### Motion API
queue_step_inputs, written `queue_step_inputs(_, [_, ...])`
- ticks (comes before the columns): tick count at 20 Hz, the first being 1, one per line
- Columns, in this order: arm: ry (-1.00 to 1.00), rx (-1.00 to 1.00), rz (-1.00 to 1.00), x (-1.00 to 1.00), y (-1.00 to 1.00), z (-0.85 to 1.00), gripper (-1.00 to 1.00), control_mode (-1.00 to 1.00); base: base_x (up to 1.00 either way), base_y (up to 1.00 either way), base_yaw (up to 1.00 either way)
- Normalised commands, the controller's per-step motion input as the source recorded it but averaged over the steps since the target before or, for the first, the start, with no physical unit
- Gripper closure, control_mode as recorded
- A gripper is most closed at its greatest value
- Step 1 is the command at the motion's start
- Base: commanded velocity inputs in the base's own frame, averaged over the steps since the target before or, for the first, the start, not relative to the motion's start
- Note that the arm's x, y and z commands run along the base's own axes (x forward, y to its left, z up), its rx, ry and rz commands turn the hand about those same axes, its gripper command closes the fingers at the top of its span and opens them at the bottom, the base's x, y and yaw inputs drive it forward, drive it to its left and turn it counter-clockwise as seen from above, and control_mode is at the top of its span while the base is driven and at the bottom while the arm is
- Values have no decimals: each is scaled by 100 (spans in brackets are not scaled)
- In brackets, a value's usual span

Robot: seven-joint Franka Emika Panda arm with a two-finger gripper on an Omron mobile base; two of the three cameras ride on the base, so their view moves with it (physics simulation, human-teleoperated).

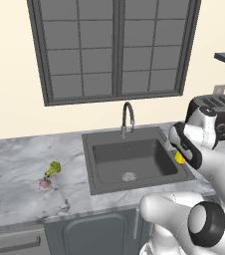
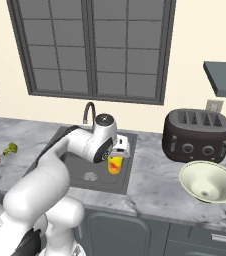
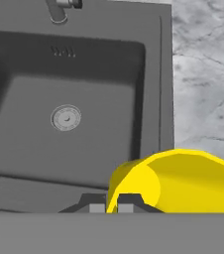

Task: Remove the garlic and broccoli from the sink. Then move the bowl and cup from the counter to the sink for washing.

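Counter [image 1: 15,159]: marble, with the sink [image 1: 100,185] recessed in it and the toaster [image 2: 197,135] at its back edge, right of the sink. Bowl [image 2: 209,182]: near the counter's front edge, below the toaster. Gripper [image 2: 116,159]: jaws clamped on the cup's [image 2: 114,165] rim, holding it above the sink's right edge; broccoli [image 1: 53,168] and garlic [image 1: 45,184] lie just beside each other left of the sink.

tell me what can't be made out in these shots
- Gripper fingertips: hidden behind the cup in the right base view.
- Cup in the left base view: mostly hidden by the arm, just a yellow sliver.
- Bowl in the left base view: cut off by the right edge.
- Garlic and broccoli on the counter: too small for detail.
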Motion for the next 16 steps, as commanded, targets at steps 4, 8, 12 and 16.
queue_step_inputs(4, [0,0,14,22,22,0,100,-100,0,0,0])
queue_step_inputs(8, [0,0,11,26,15,-3,100,-100,0,0,0])
queue_step_inputs(12, [0,0,8,23,15,-11,100,-100,0,0,0])
queue_step_inputs(16, [-2,0,6,24,18,-11,100,-100,0,0,0])
